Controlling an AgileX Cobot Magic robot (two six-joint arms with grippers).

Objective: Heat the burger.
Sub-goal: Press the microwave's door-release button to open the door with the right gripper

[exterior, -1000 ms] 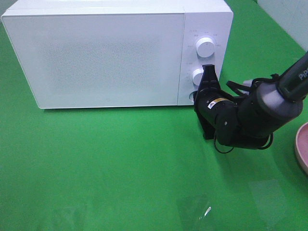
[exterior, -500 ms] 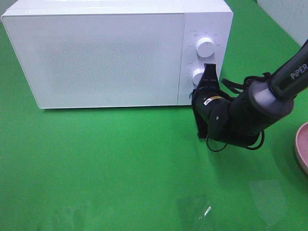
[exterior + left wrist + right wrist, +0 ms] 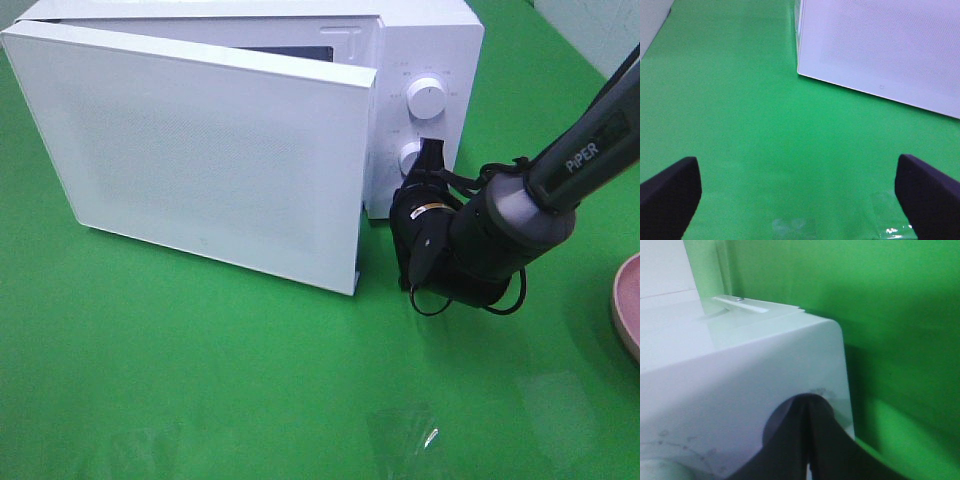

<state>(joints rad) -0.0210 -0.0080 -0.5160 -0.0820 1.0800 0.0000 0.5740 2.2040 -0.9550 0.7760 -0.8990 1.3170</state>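
The right tool (image 3: 431, 152), fingers together, touches the microwave (image 3: 425, 35) front; its door (image 3: 200, 160) stands partly open. The left tool (image 3: 797, 187) is apart above the green bench (image 3: 740, 125). The burger is in no view.

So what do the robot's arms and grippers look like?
The right arm is black with white PiPER lettering, a grey collar, a small yellow label and looping black cables. The right gripper has slim black fingers; the left gripper has blunt black fingers.
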